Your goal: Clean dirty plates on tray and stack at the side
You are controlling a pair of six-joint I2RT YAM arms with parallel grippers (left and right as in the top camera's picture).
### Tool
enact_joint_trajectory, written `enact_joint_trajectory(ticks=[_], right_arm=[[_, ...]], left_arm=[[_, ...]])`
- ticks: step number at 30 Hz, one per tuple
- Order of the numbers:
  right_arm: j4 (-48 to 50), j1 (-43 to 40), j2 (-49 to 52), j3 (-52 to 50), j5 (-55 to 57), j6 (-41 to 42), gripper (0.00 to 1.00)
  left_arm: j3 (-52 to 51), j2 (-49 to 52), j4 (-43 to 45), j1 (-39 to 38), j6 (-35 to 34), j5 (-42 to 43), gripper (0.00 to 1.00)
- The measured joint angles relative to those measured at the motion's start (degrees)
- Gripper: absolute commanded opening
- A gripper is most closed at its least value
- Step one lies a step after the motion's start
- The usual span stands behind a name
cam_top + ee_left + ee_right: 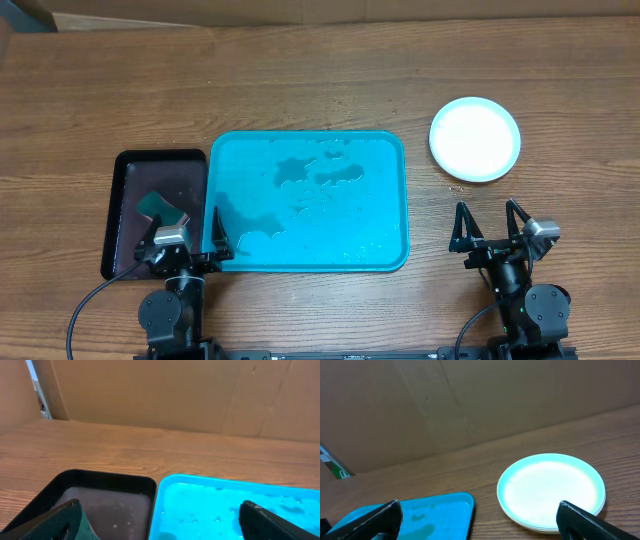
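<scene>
The plates [475, 139] sit stacked at 2 o'clock, off the wet tray [395, 215], apparently finished, so the left gripper [160, 520] at 7 o'clock and right gripper [487, 215] at 5 o'clock hang wide open, empty.

A brown wood-grain bench [320, 80] fills the scene, its grain running left to right; the light on it is soft and even, with a pale sheen towards the far side; beyond the far edge stand plain cardboard panels [150, 390], creased and joined by upright seams, closing off the room; at the far left a narrow gap [34, 385] between panels lets in brighter light; what lies beyond is too blurred to tell.
</scene>
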Motion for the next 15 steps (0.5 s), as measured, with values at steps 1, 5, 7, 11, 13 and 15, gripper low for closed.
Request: enact_joint_trajectory(ticks=[1,5,7,11,13,15], right_arm=[[0.0,0.0,0.0,0.0,0.0,-0.02,1.0],[0.0,0.0,0.0,0.0,0.0,-0.02,1.0],[-0.02,0.0,0.0,0.0,-0.02,0.0,1.0],[-0.02,0.0,0.0,0.0,-0.02,-0.02,1.0],[-0.02,0.0,0.0,0.0,-0.02,-0.02,1.0],[-0.04,0.0,0.0,0.0,0.0,-0.02,1.0]], left_arm=[[0.0,-0.02,-0.02,0.0,0.22,-0.2,1.0],[0.0,-0.02,-0.04,0.0,1.14,-0.66,1.0],[0.0,-0.02,-0.07,0.0,1.16,-0.81,1.0],[0.0,-0.02,-0.07,0.0,1.16,-0.87,1.0],[0.0,-0.02,-0.07,0.0,1.16,-0.87,1.0],[0.0,-0.02,-0.04,0.0,1.16,-0.87,1.0]])
